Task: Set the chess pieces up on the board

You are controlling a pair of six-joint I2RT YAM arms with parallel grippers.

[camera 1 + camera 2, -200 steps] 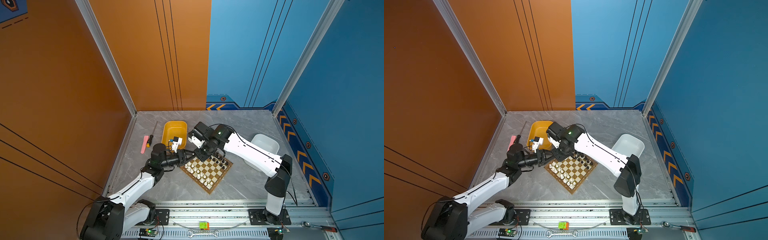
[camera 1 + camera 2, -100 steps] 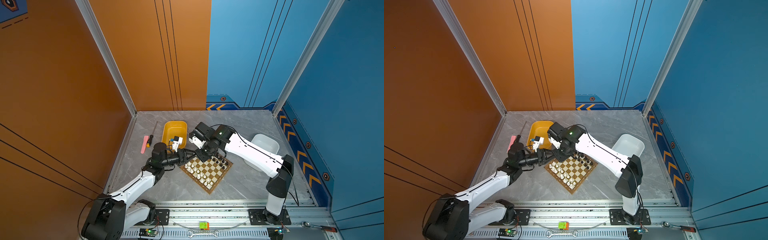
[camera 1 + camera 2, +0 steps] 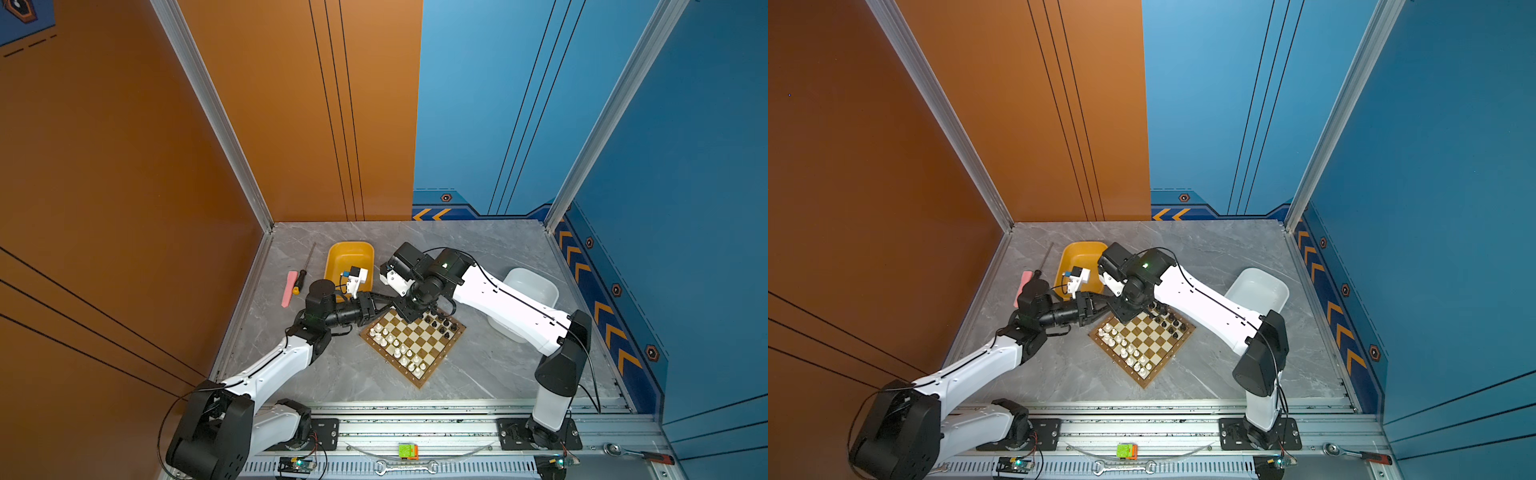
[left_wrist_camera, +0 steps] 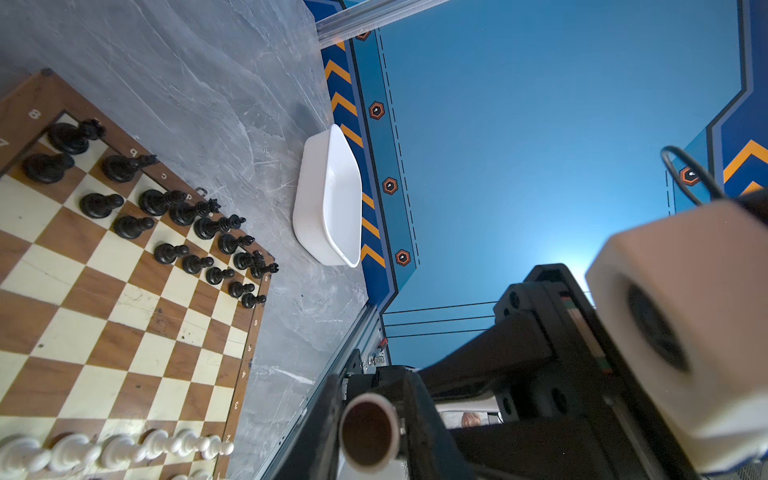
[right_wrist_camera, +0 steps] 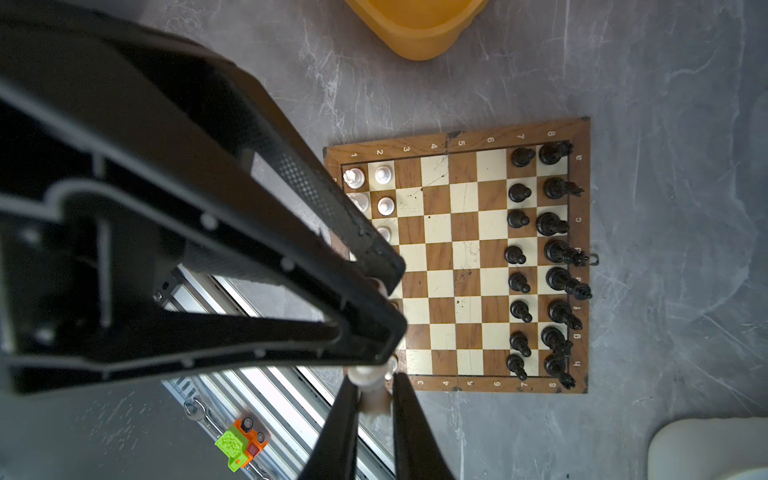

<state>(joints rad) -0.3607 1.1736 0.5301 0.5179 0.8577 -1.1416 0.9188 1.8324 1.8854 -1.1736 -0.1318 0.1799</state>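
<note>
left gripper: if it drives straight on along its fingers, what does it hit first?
Likely the right gripper. The left gripper holds a white chess piece whose top sits right between the right gripper's fingertips in the right wrist view. Whether they touch is unclear.

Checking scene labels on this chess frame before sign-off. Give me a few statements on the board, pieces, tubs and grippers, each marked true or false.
1. The black pieces fill two full rows on one side of the board. True.
2. The white tub holds spare pieces. False: none show in it.
3. A white piece sits between the fingers of the left gripper. True.
4. The screwdriver lies on the board. False: it lies on the table, beside the yellow tub.
5. The right gripper is parked far from the board. False: it hangs at the board's edge, close to the left gripper.
</note>
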